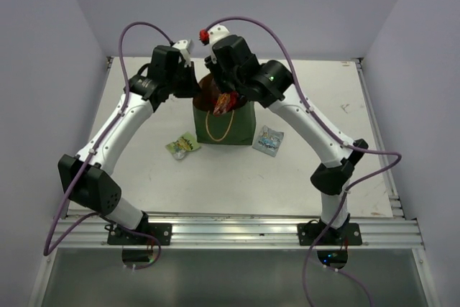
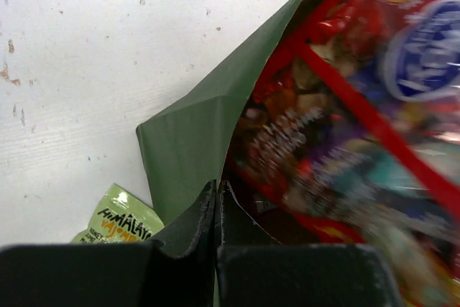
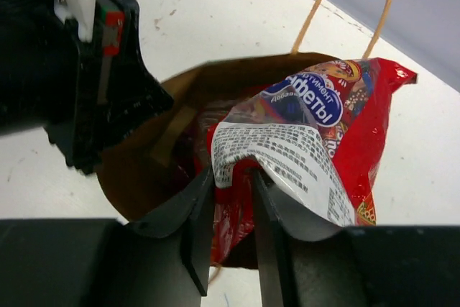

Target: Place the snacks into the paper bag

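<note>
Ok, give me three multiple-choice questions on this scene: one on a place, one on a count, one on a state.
1. Where is the yellow-green packet? A held aloft; B on the table, left of the paper bag; C behind the bag.
2. Packets lying on the table? A two; B one; C four.
3. Left end effector? A open; B shut on a packet; C shut on the paper bag's edge.
Answers: B, top view shows it there; A, it and the grey-blue packet; C, its fingers pinch the bag's wall.
</note>
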`<act>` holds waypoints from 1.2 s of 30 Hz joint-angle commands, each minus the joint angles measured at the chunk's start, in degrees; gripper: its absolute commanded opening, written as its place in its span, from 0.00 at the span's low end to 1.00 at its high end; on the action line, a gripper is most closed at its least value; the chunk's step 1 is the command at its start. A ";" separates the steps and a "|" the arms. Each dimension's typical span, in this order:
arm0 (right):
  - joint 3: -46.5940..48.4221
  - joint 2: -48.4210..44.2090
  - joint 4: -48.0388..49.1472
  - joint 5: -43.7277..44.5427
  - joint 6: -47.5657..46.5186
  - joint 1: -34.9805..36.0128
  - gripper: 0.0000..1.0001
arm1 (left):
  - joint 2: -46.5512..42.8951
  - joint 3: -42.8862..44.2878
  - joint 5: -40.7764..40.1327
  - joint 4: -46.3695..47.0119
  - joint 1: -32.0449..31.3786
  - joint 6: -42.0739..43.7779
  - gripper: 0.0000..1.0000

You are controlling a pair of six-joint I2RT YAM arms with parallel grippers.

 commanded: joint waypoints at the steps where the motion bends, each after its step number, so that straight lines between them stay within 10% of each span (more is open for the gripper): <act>1: 5.12 2.71 8.38 2.06 -0.36 -0.32 0.32 | -4.08 -2.01 -0.81 6.13 -0.50 0.33 0.00; 4: 13.36 6.76 7.69 1.63 -0.98 -0.32 0.67 | -4.61 -3.34 -1.60 6.84 -0.50 1.03 0.00; 8: 13.68 3.70 11.27 1.97 -0.80 -0.32 0.85 | -5.14 -3.43 -3.09 6.76 -0.50 1.65 0.00; 14: 6.12 -8.16 15.68 11.18 -3.34 -0.23 0.88 | -5.14 -3.69 -4.32 6.67 -0.50 1.65 0.00; 18: -14.89 -15.98 14.72 20.60 -0.38 -1.54 0.92 | -4.71 -4.66 -5.47 7.37 -0.50 0.77 0.00; 27: -61.26 -24.62 25.49 5.95 19.94 -14.46 0.92 | -6.28 -7.12 -8.02 9.39 -0.50 0.94 0.00; 36: -66.57 -11.35 36.32 -4.43 20.03 -19.56 0.91 | -7.86 -7.56 -9.16 9.22 -0.50 1.30 0.05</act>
